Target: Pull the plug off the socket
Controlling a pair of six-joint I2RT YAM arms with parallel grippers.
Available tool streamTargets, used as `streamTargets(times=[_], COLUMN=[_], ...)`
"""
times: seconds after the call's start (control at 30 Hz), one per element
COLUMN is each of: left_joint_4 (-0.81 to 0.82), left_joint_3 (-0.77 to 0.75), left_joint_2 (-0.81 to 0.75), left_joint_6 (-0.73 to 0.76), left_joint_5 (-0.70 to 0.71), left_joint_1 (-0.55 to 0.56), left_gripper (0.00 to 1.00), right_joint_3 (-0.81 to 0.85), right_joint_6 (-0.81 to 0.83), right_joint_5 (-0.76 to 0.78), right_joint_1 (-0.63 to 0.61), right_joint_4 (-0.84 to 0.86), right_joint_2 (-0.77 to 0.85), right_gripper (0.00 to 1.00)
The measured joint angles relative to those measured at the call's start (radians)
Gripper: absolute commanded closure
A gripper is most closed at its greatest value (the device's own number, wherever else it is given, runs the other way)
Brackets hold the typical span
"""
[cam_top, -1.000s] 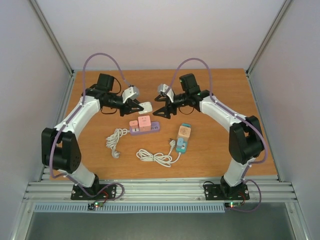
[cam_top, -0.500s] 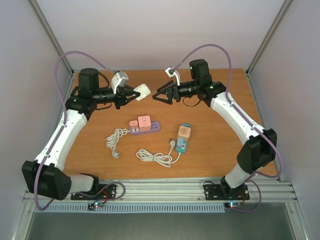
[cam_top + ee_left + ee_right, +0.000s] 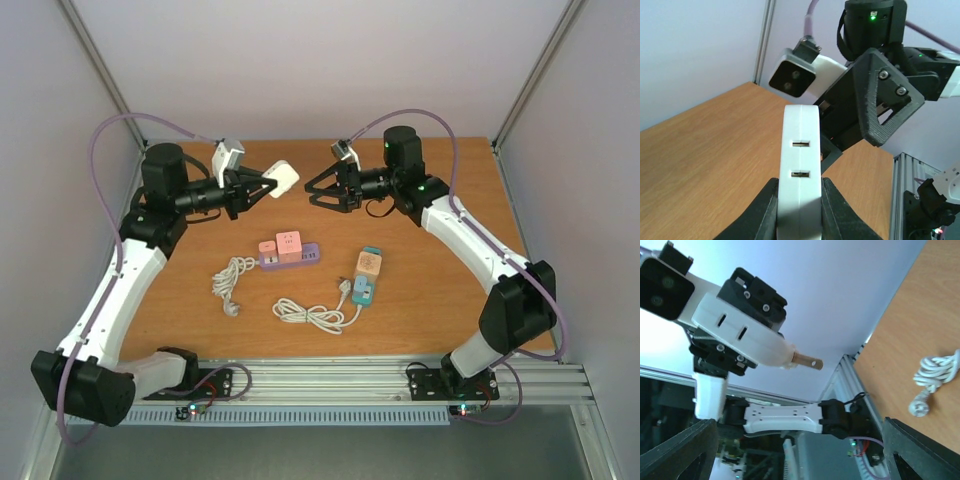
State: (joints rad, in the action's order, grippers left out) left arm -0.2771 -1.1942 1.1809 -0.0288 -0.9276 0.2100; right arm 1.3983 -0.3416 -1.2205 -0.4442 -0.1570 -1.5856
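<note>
Near rail: an aluminium rail (image 3: 330,380) ran along the near edge of the table, and both arm bases stood on it.
White cables: one coiled cable (image 3: 310,315) lay near the middle, and a second bundle (image 3: 233,272) lay to the left of it, a little farther.
Teal socket strip (image 3: 362,290): it lay right of the centre, and an orange cube plug (image 3: 369,264) sat in it.
Purple socket strip (image 3: 306,256): it lay just left of the centre, with a pink plug (image 3: 268,247) and an orange plug (image 3: 289,241) seated side by side.
Left gripper (image 3: 268,186): it was closed tightly on the white plug (image 3: 284,180), and its fingers (image 3: 762,215) pressed the two broad sides.
White plug: it hung in the air over the far left part of the table, apart from both strips. Its narrow face showed two slots, and a bare metal pin (image 3: 807,361) stuck out of one end.
Right gripper (image 3: 312,194): its jaws stood wide apart and empty, just to the right of the plug, facing it and touching nothing.
Table (image 3: 450,190): brown wood.
Room: pale walls stood on the left, right and far sides, with metal posts (image 3: 100,70) in the far corners.
</note>
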Motion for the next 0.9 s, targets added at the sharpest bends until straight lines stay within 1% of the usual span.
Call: streamTargets(times=[0.13,0.3,0.6,0.9], left_joint_4=[0.034,0.056,0.072,0.133], left_joint_3=[0.011,0.034,0.035,0.06], left_joint_2=[-0.015,-0.008,0.001,0.001], left_joint_6=[-0.019,-0.029,-0.042,-0.074], left_joint_5=[0.002,0.01,0.007,-0.042], left_joint_1=[0.023,0.044,0.064,0.065], left_gripper=[0.99,0.99,0.99,0.99], right_joint_3=[-0.022,-0.02,-0.02,-0.019], right_joint_6=[-0.142,-0.237,-0.332,-0.36], right_joint_5=[-0.025,-0.037,-0.037,-0.048], right_joint_1=[-0.015,-0.044,-0.053,-0.053], right_joint_4=[0.11,0.183,0.271,0.306], right_joint_2=[0.011,0.011,0.011,0.011], right_gripper=[0.09,0.09,0.09,0.1])
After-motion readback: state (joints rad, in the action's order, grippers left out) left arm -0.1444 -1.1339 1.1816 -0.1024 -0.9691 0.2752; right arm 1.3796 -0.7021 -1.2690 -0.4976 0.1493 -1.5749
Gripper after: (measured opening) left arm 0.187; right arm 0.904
